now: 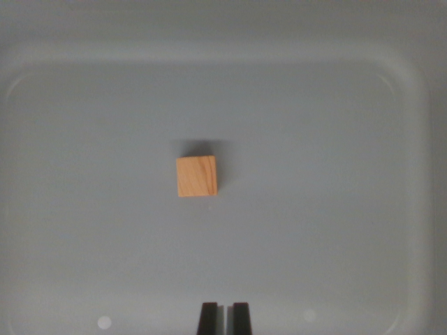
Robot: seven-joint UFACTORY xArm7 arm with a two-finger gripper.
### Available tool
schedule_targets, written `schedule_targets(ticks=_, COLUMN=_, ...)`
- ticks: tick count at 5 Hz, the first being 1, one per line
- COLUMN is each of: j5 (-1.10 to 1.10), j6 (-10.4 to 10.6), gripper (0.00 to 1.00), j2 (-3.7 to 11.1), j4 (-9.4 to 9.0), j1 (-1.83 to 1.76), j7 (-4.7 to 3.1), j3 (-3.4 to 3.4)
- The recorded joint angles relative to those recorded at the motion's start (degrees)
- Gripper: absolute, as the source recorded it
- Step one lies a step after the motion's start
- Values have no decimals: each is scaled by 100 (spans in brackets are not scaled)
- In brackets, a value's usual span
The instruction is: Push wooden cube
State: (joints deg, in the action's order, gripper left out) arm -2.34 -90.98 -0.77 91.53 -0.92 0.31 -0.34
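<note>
Wrist view: the cube (196,176) sits just left of the frame's centre, alone on the flat floor of a grey tray (63,139). The tray's raised, rounded rim runs along the upper part of the frame and curves down at the upper left and upper right corners. The cube lies well apart from every wall, so there is free floor on all sides for it to slide. It rests flat on one face, its edges nearly square to the frame, with a soft shadow just above it.

At the bottom centre of the frame the gripper (223,318) shows as two dark fingertips, drawn almost together with only a thin pale slit between them and nothing held. That clenched stance fits the job: pressed together, the tips probably make one blunt, stiff pusher and not a fork that could straddle the cube. The tips are apart from the cube, with bare tray floor between them, and stand slightly to the right of the cube's middle. How high they hang above the floor cannot be told from this angle.

Judging from this layout, the push is not yet begun. The gripper seems lined up below the cube so that a move toward the top of the frame, once the tips are lowered, would drive it toward the far rim; the slight offset could turn the cube unless corrected.
</note>
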Motion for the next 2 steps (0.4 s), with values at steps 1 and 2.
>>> schedule_targets(ticks=1, j5=0, j6=0, gripper=0, j2=0, j4=0, j1=0, j7=0, j3=0)
schedule_targets(ticks=2, j5=6, j6=94, gripper=0, j2=32, j4=-72, j1=3, j7=-14, j3=1)
